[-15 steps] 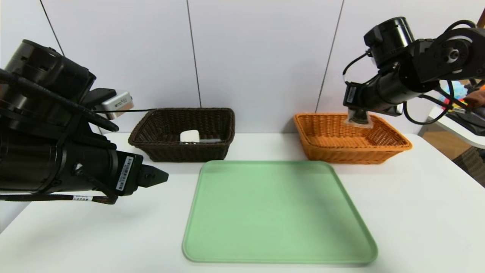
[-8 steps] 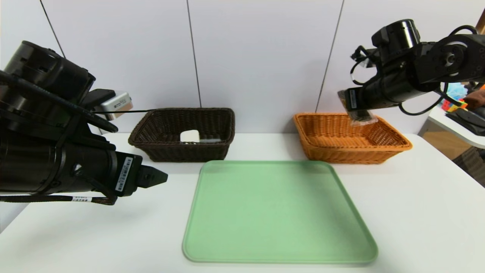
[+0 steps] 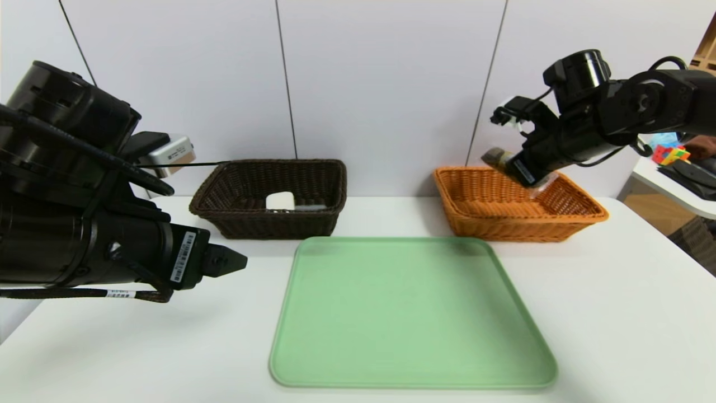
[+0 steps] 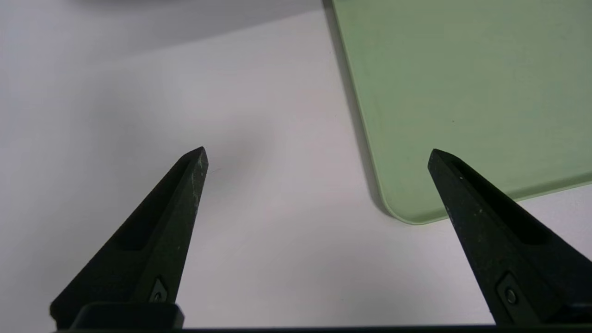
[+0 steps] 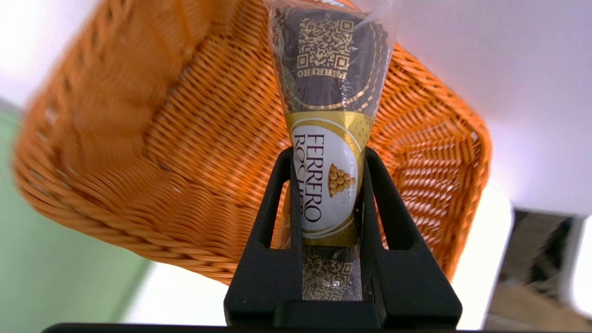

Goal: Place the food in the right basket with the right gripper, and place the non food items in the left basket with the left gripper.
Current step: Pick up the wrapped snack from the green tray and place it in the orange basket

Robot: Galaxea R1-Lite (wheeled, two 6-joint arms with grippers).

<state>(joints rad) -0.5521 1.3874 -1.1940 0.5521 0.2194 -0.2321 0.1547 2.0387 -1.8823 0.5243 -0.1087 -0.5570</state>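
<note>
The right tool (image 5: 329,159) pinches the Ferrero Rocher chocolate pack (image 5: 329,106) by its label, with the orange-tan wicker basket (image 5: 194,152) below and beyond it. The slippery wrapper may slide out early and strike the basket rim. The left tool (image 4: 317,157) hangs spread and empty over the surface (image 4: 115,92).

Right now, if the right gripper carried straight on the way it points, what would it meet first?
The right gripper, fingers shut on the clear-wrapped Ferrero Rocher chocolate pack, points down into the orange-tan wicker basket. The packet's far end would probably meet the basket's woven inside first, though depth is unclear.
</note>
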